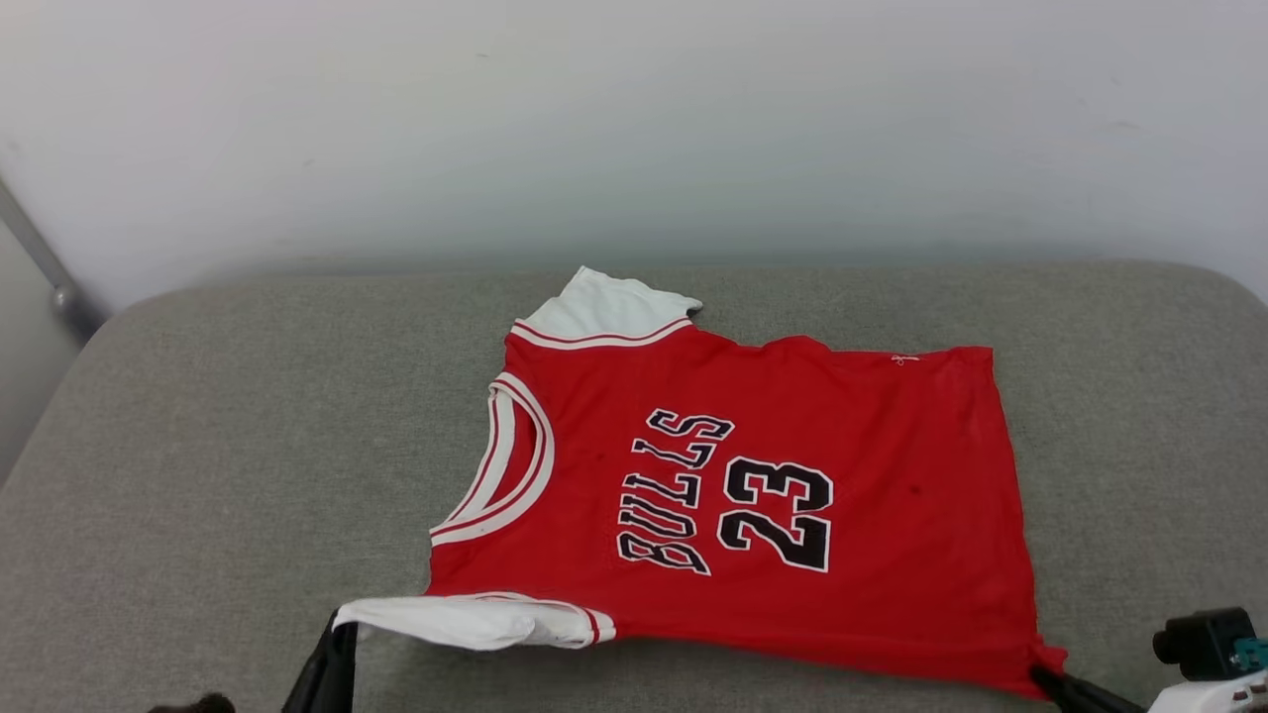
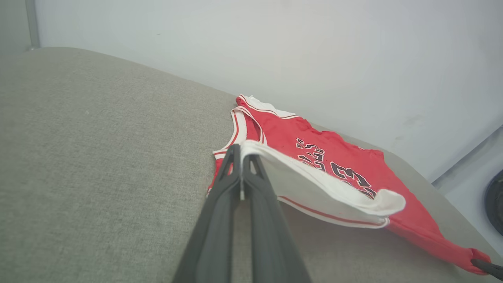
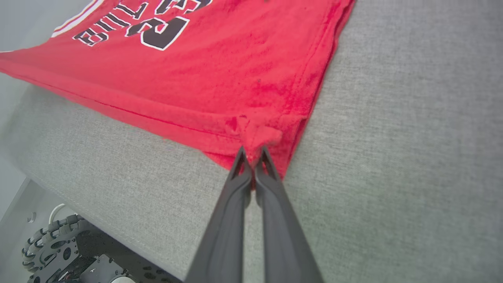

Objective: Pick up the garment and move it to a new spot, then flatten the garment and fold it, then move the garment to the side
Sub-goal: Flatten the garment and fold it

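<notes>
1. Garment position. I see the garment (image 1: 773,475) lying flat, printed side up, on the grey cushion (image 1: 198,446), right of centre in the head view and close to the near edge.

2. Orientation. Its long axis runs left to right. The collar (image 1: 510,465) points to the robot's left and the hem (image 1: 1005,475) to its right. The lettering and the "23" read sideways, with their tops toward the collar. The far sleeve (image 1: 604,307) points at the wall (image 1: 634,119). The near sleeve (image 1: 475,622) lies along the near side.

3. Grippers. The left gripper (image 1: 342,626) is clenched on the outer end of the near sleeve, and the left wrist view shows white cloth pinched between the fingertips and raised off the cushion. The right gripper (image 1: 1048,681) is clenched on the near hem corner, and the right wrist view shows red cloth bunched at the tips.

4. Edges. The right wrist view shows the cushion's front edge just below the gripped corner, with the wheeled base (image 3: 59,251) beneath it.

5. Open room. A wide bare area lies to the left of the collar. A narrower band lies to the right of the hem. A strip of cushion separates the far side of the garment from the wall
</notes>
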Robot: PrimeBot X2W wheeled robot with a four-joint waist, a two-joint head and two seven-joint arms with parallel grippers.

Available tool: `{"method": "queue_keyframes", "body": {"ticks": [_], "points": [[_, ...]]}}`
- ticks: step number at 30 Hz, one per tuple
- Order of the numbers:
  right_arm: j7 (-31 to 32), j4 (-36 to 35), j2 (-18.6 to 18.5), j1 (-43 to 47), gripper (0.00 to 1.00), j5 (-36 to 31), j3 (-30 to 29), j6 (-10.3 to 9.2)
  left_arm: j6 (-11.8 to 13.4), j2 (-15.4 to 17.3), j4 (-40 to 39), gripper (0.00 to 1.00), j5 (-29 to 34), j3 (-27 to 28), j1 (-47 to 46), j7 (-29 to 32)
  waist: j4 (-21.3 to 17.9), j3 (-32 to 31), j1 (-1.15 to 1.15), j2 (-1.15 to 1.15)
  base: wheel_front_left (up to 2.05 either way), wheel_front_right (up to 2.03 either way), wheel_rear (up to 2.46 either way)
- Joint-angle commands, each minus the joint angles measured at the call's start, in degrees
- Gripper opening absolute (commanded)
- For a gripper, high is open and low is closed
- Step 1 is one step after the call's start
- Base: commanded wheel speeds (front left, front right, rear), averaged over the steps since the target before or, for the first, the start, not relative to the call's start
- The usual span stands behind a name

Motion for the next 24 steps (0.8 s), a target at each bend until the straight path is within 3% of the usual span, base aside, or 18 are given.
{"method": "queue_keyframes", "body": {"ticks": [1,14,24], "points": [[-0.3,0.1,0.1,-0.9,0.00,-0.4,-0.5,-0.07,0.0,0.9,-0.3,0.00,-0.3,-0.1,-1.9,0.1,-0.3,0.6,0.00,0.00,0.00,0.00,0.00],[2.0,3.8,2.9,-9.0,0.00,-1.6,-1.9,-0.08,0.1,10.0,7.6,0.00,0.1,-3.8,-18.1,3.8,-2.6,8.4,0.00,0.00,0.00,0.00,0.00],[3.5,5.3,5.4,-14.8,0.00,-1.9,-0.5,-0.07,0.1,13.1,17.4,0.00,-0.4,-14.1,-32.1,3.6,-4.8,12.2,0.00,0.00,0.00,0.00,0.00]]}}
